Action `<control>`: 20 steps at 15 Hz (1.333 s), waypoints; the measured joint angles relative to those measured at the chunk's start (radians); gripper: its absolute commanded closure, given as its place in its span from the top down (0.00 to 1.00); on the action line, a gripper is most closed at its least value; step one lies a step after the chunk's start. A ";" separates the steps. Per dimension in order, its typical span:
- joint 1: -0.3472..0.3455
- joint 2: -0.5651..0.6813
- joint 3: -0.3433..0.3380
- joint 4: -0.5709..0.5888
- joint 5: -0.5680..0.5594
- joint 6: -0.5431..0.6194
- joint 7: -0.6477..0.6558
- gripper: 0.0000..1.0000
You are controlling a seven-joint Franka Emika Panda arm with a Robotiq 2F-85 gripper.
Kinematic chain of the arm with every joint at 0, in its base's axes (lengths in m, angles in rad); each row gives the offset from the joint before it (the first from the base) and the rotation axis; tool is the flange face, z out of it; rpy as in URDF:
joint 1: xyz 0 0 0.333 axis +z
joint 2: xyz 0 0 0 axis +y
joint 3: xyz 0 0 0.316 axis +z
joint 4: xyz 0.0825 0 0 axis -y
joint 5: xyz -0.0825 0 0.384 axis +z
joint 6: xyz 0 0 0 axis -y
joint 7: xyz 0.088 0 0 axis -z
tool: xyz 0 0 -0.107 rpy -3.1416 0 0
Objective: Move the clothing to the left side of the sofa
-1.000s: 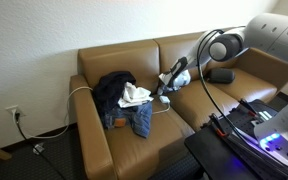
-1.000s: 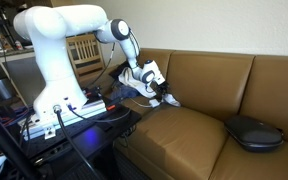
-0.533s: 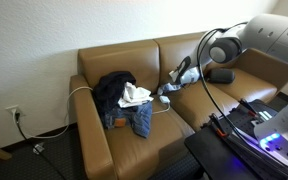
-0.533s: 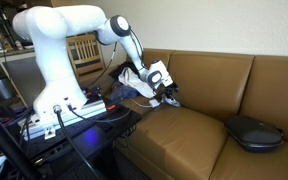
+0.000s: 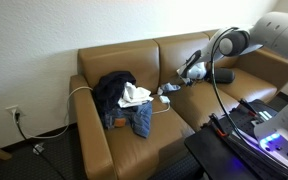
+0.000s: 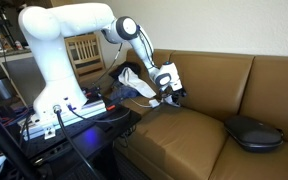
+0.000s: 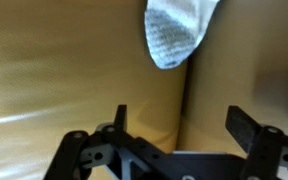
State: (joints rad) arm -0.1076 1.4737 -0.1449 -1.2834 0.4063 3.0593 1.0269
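Note:
The clothing [image 5: 124,98] lies in a heap on the tan sofa's [image 5: 134,60] left seat: blue jeans, a white-grey shirt and a dark top. A small white-grey cloth [image 5: 169,90] rests by the seam between two seat cushions; in the wrist view the same cloth [image 7: 174,35] shows at the top edge. My gripper [image 5: 190,68] hovers above and to the right of that cloth, open and empty. In the wrist view the gripper [image 7: 182,125] has its two black fingers spread wide over the seam. An exterior view shows the gripper [image 6: 172,95] just over the seat cushion.
A flat black object [image 5: 220,76] [image 6: 252,132] lies on the cushion beyond the gripper. A thin white cable [image 5: 79,90] runs from a wall socket [image 5: 14,113] over the sofa arm. The robot's base and cables [image 6: 54,115] stand in front of the sofa.
The gripper has opened and moved away from the small white-grey cloth, toward the black object. The cloth stays on the seat by the seam.

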 measured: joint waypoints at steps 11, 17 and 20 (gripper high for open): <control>-0.429 -0.004 0.292 0.291 0.111 -0.641 -0.273 1.00; -0.500 -0.062 0.409 0.382 0.134 -0.848 -0.452 1.00; -0.531 -0.109 0.440 0.358 0.142 -0.830 -0.534 1.00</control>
State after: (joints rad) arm -0.6390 1.3649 0.2948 -0.9255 0.5488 2.2295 0.4928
